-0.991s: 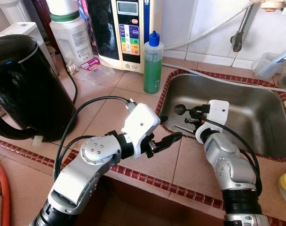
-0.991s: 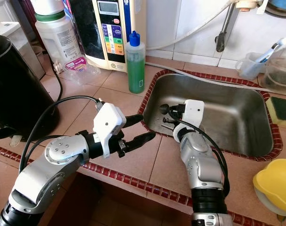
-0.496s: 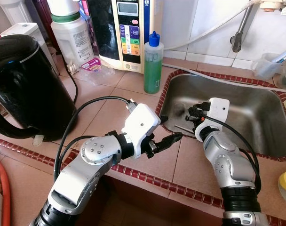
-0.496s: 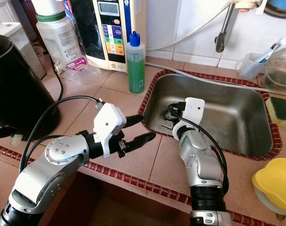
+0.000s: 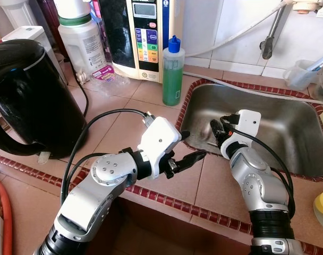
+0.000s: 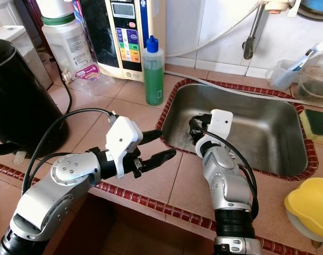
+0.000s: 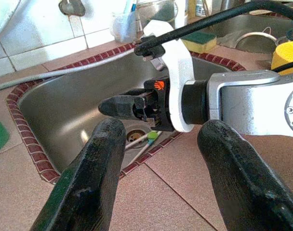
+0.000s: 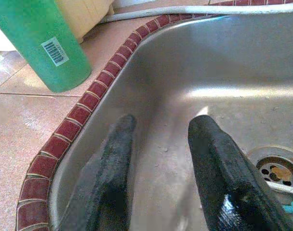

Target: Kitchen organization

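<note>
Toothbrush with green head [image 7: 150, 136] lying flat in steel sink [image 5: 294, 130], beside the drain [image 7: 135, 136]

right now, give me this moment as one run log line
right gripper: open, empty, inside sink near drain | left gripper: open, empty, over counter by sink rim | green bottle: upright, left of sink

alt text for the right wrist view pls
The right gripper's two black fingers, spread apart and empty, reach into a steel sink near its drain. A green bottle stands on the tiled counter beyond the sink's red-tile rim.
</note>
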